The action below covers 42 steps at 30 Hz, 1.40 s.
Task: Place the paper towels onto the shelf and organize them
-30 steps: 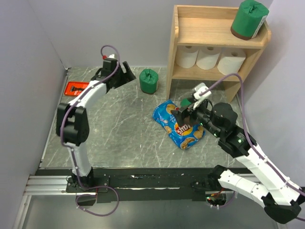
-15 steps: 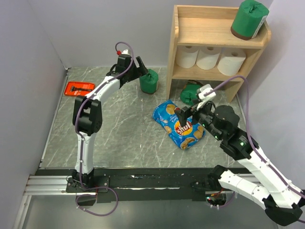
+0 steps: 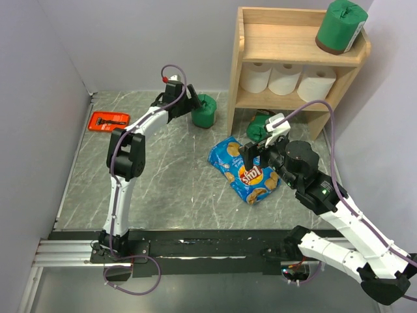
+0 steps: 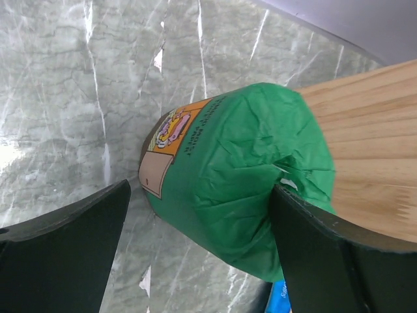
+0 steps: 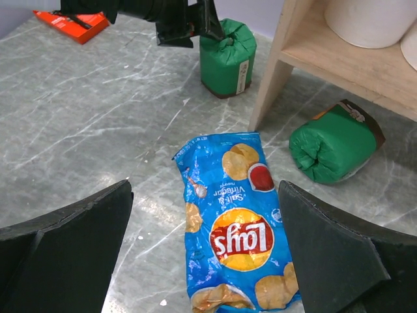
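- Your left tool (image 4: 202,218) is spread wide, one finger over the top of an upright green roll (image 4: 241,176) and the other off its left side, gripping nothing.
- There's a gap at the left finger (image 4: 65,241). The right finger (image 4: 332,261) sits close against the wrap, and you can't tell if it touches.
- That green roll stands on the desk (image 3: 163,176) just left of the shelf (image 3: 287,42), next to its side panel.
- Your right tool (image 5: 202,254) is wide open and empty, hanging above the blue chip bag (image 5: 228,222).
- The chip bag lies flat on the desk, near side of the shelf.
- A second green roll (image 5: 332,140) lies on its side on the desk, under the shelf's lower tier.
- A third green roll (image 3: 341,25) stands on the top tier at the right end, slightly tilted.
- Three white rolls (image 3: 285,79) sit in a row on the lower tier, side by side.
- A red flat object (image 3: 107,120) lies far left on the desk, well apart from the rolls.
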{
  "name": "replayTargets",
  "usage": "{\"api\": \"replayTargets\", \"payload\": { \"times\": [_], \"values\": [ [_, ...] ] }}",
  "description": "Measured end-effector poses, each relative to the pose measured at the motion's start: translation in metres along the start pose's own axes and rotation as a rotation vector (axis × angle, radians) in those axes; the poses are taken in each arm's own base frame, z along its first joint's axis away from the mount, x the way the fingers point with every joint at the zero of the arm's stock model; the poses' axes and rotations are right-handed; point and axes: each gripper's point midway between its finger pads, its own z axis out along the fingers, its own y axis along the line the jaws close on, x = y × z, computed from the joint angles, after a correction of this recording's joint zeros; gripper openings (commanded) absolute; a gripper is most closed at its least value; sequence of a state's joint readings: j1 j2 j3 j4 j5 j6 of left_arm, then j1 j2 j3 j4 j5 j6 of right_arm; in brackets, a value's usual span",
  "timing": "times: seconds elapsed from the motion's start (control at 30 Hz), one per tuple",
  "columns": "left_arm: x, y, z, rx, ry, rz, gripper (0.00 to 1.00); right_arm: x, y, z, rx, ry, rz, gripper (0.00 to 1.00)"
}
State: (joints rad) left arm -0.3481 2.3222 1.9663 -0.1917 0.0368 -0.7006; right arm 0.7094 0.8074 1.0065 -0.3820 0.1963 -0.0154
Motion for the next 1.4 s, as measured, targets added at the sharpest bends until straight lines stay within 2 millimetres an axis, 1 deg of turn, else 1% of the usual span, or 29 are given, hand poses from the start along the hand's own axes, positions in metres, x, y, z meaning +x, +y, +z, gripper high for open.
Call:
{"api": "replayTargets", "payload": {
  "times": [0.13, 0.23, 0.37, 0.47, 0.5, 0.57, 0.6, 0.7, 0.83, 0.93, 1.07, 1.13, 1.27, 1.4],
  "values": [
    [0.007, 0.003, 0.008, 0.002, 0.01, 0.0, 0.9, 0.0, -0.002, 0.0, 0.014, 0.0, 0.0, 1.0],
    [0.005, 0.0, 0.013, 0.014, 0.005, 0.003, 0.9, 0.0, -0.004, 0.0, 0.022, 0.0, 0.0, 1.0],
    [0.011, 0.0, 0.021, 0.018, 0.013, 0.007, 0.88, 0.001, -0.004, 0.0, 0.023, 0.003, -0.001, 1.0],
    [0.01, -0.001, 0.022, 0.026, 0.01, 0.011, 0.81, 0.002, -0.004, 0.002, 0.023, 0.01, -0.002, 1.0],
    [0.01, -0.002, 0.022, 0.03, 0.01, 0.013, 0.76, 0.003, -0.004, 0.002, 0.023, 0.012, -0.003, 1.0],
    [0.01, -0.004, 0.022, 0.039, 0.011, 0.016, 0.71, 0.004, -0.003, 0.003, 0.023, 0.016, -0.004, 1.0],
    [0.01, -0.005, 0.022, 0.044, 0.014, 0.019, 0.65, 0.005, -0.003, 0.003, 0.023, 0.019, -0.005, 0.99],
    [0.011, -0.006, 0.022, 0.051, 0.018, 0.033, 0.56, 0.007, -0.003, 0.003, 0.023, 0.028, -0.007, 1.0],
    [0.01, -0.008, 0.02, 0.061, 0.02, 0.053, 0.5, 0.011, -0.004, 0.002, 0.024, 0.045, -0.011, 0.99],
    [0.012, -0.006, 0.015, 0.05, 0.034, 0.072, 0.49, 0.012, -0.004, 0.001, 0.023, 0.047, -0.011, 1.0],
    [0.021, 0.0, -0.003, 0.009, 0.092, 0.093, 0.48, 0.009, -0.005, -0.005, 0.021, 0.036, -0.009, 0.99],
    [0.029, 0.006, -0.019, -0.02, 0.136, 0.104, 0.48, 0.007, -0.005, -0.008, 0.02, 0.027, -0.006, 1.0],
    [0.054, 0.023, -0.066, -0.082, 0.235, 0.116, 0.49, 0.008, -0.002, -0.011, -0.001, 0.022, -0.001, 0.99],
    [0.079, 0.039, -0.12, -0.124, 0.311, 0.123, 0.53, 0.021, 0.005, -0.007, -0.027, 0.051, 0.018, 1.0]
  ]
}}
